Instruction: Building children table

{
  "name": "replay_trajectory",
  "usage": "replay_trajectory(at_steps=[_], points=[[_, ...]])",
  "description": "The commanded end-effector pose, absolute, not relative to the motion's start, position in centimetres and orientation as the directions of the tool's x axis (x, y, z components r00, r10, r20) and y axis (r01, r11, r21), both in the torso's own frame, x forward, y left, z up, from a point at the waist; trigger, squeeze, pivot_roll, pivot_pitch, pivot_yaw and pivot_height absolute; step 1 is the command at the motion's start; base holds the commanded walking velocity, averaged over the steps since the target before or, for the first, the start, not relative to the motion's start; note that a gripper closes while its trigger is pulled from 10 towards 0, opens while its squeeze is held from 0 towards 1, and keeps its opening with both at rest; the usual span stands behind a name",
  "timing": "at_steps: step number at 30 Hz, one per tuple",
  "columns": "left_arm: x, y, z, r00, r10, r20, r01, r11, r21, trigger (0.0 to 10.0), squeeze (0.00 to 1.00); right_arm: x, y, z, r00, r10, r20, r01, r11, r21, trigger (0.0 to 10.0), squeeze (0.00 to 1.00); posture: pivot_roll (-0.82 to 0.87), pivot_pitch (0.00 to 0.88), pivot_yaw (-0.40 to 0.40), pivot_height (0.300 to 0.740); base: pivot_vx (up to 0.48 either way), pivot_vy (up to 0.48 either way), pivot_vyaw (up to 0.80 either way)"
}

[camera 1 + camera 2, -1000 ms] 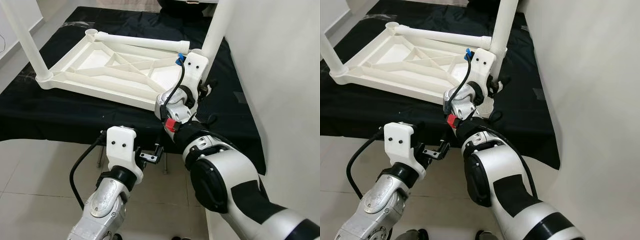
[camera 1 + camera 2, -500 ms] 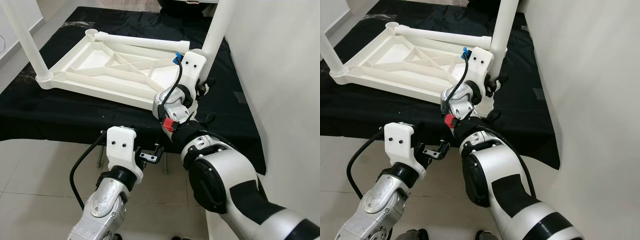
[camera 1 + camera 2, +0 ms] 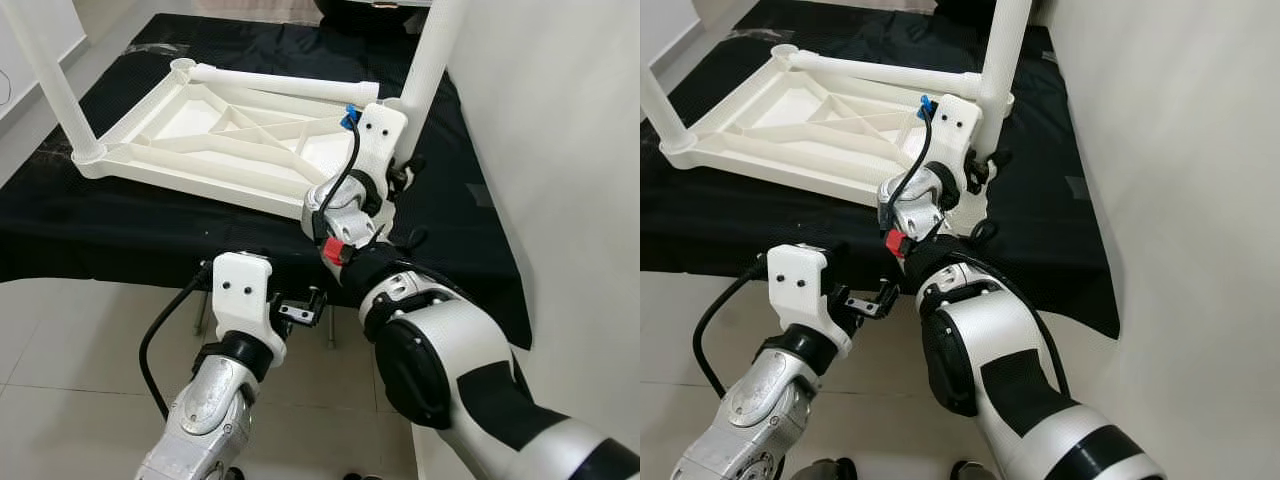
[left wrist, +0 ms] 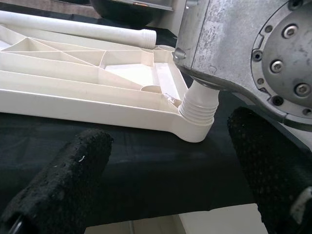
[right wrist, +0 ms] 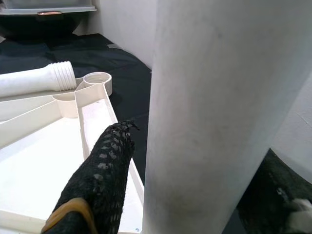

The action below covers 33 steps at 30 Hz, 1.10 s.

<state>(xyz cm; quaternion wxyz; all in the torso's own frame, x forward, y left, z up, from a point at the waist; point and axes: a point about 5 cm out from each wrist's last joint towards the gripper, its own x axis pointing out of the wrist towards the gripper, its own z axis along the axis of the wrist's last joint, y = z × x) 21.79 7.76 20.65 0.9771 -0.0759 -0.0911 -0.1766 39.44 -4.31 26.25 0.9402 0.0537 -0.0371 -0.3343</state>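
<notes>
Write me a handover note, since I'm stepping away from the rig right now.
Right gripper: jaws open around the upright table leg at the near right corner socket of the upturned white tabletop.
Left gripper: jaws open, empty, low in front of the black-covered surface.
Done: another leg stands at the near left corner.
Left: loose leg lies along the far edge; far corner socket empty.

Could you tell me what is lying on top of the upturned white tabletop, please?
A loose white leg lies along the tabletop's far edge. The right gripper and arm hide the near right corner.
</notes>
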Motion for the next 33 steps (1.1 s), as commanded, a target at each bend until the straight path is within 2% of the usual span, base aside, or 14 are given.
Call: replay_trajectory(at_steps=[1,16,17,18,33], points=[[21.77,7.60,20.27,0.924,-0.332,0.191,0.359,0.925,-0.125,10.0,0.00,39.36,-3.96,26.24,0.779,-0.626,0.030,0.619,0.776,0.119,10.0,0.00,0.11,0.184,-0.092,0.740,0.000,0.000,0.00],[21.79,7.61,20.17,0.923,-0.334,0.191,0.360,0.925,-0.122,10.0,0.00,39.33,-3.94,26.14,0.779,-0.626,0.030,0.619,0.776,0.121,10.0,0.00,0.11,0.181,-0.090,0.740,0.000,0.000,0.00],[21.79,7.61,20.17,0.923,-0.334,0.190,0.360,0.925,-0.122,10.0,0.00,39.32,-3.95,26.09,0.780,-0.625,0.031,0.618,0.777,0.121,10.0,0.23,0.11,0.181,-0.090,0.740,0.000,0.000,0.00],[21.79,7.62,20.17,0.923,-0.334,0.190,0.360,0.925,-0.122,10.0,0.00,39.32,-3.97,25.99,0.780,-0.625,0.027,0.618,0.777,0.123,10.0,1.00,0.11,0.184,-0.090,0.740,0.000,0.000,0.00],[21.78,7.70,20.17,0.924,-0.332,0.189,0.358,0.926,-0.123,10.0,0.00,39.33,-4.09,25.99,0.775,-0.631,0.024,0.624,0.771,0.125,10.0,1.00,0.11,0.189,-0.089,0.740,0.000,0.000,0.00]])
